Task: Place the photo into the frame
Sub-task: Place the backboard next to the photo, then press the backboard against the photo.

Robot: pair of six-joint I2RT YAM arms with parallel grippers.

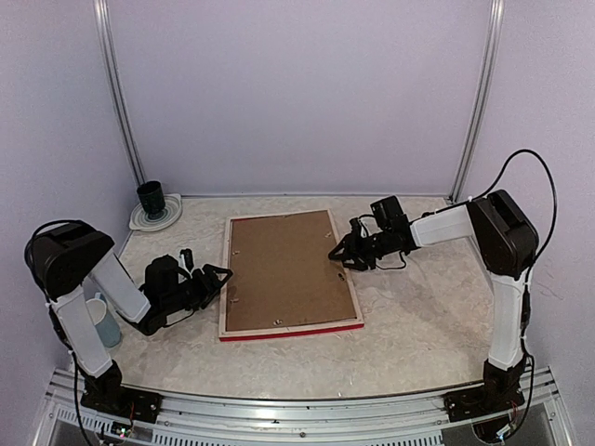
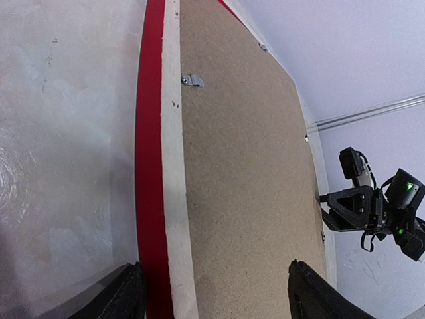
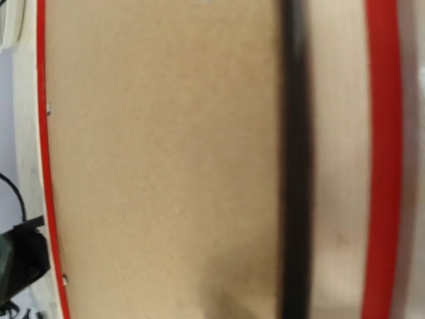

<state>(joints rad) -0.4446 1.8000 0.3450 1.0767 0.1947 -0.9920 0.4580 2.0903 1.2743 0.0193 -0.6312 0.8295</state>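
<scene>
The frame (image 1: 294,330) lies face down on the table, its red edge and pale wood back showing. A plain brown backing board (image 1: 284,269) fills its opening. The photo is hidden or out of view. My left gripper (image 1: 223,274) is open at the frame's left edge, and in the left wrist view (image 2: 214,266) its fingers straddle the red edge (image 2: 151,166) and the board (image 2: 246,173). My right gripper (image 1: 344,249) is open and empty at the frame's right edge. It also shows in the left wrist view (image 2: 323,211). The right wrist view shows the board (image 3: 166,133), the frame's red edge (image 3: 383,133) and pale wood, and my left gripper, not its own fingers.
A black cup (image 1: 151,198) stands on a white plate (image 1: 138,222) at the back left corner. A pale blue cup (image 1: 105,321) stands by the left arm's base. Small metal tabs (image 2: 192,80) sit along the frame's inner edge.
</scene>
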